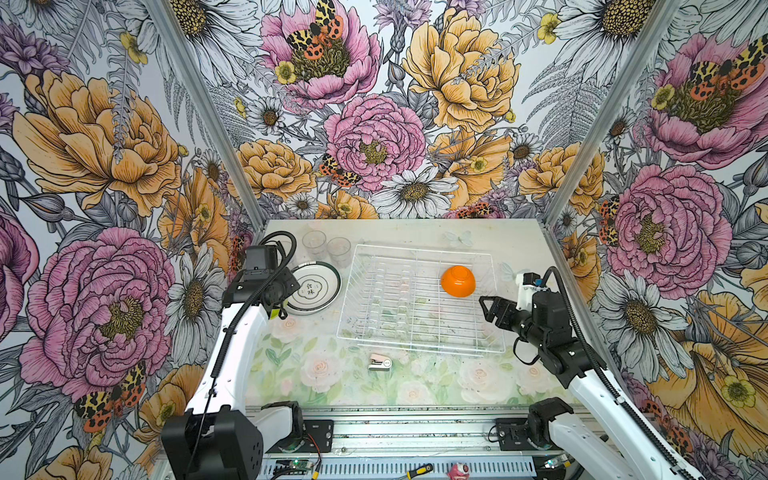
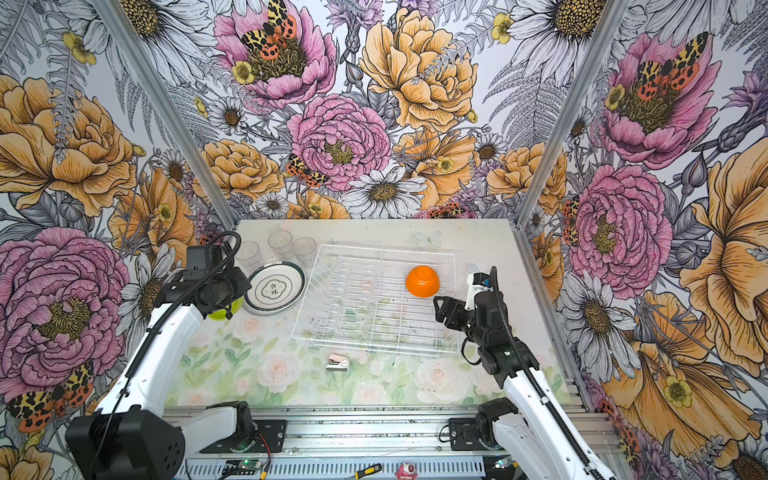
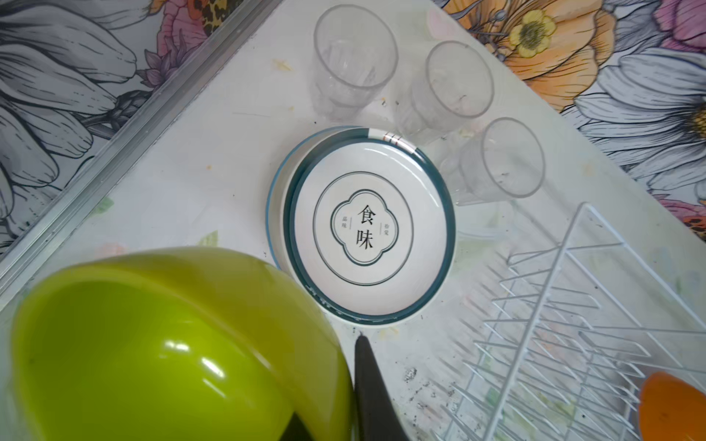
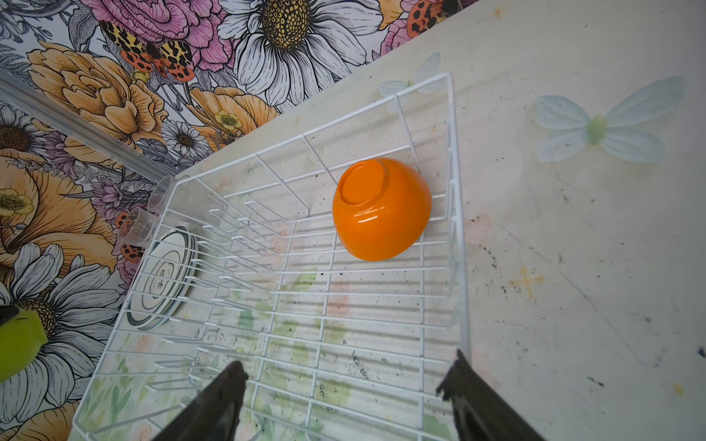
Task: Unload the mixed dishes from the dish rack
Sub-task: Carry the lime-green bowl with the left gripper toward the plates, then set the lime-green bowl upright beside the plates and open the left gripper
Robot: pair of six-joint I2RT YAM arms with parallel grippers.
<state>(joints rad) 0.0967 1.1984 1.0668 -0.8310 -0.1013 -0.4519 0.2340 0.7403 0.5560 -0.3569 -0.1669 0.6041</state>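
The teal-rimmed plate (image 3: 368, 229) carries the characters 食味 at its centre, with smaller unreadable characters either side

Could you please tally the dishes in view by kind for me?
Clear tumblers: 3
Plates, stacked: at least 2
Bowls: 2, the lime-green bowl and the orange bowl
Total: at least 7
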